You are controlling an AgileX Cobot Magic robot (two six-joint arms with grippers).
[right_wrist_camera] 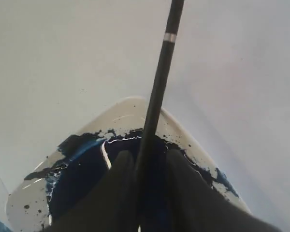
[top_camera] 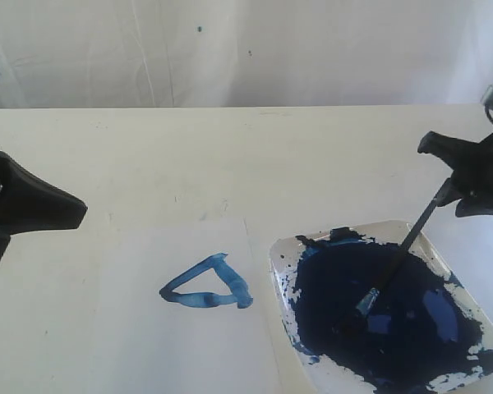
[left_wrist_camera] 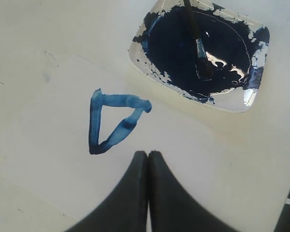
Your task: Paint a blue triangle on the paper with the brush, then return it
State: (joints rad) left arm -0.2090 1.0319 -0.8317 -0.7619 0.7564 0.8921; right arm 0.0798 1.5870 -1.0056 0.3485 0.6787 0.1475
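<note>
Two dark fingers (right_wrist_camera: 118, 193) of the right jaws flank the black handle of the brush (top_camera: 403, 258). The handle lies close against one finger with a sliver of gap at the other, so I cannot tell whether they pinch it or merely bracket it. From there the brush slants down, its silver ferrule and bristles dipped in the dark blue paint pool (top_camera: 394, 328). The pool fills most of the white paint tray (top_camera: 278, 256), which sits by the near right corner of the desk (top_camera: 230, 156). The left jaws are pressed together, fingers (left_wrist_camera: 130, 203) meeting in a thin seam with nothing between them. They hang toward the left edge, well apart from the tray. Toward the near edge, between the two arms, lies the paper (top_camera: 148, 345), its right edge just beside the tray. On it, close to that edge, sits the blue triangle (top_camera: 199, 300), an outline closed on all three sides, its strokes uneven in width and shade.
</note>
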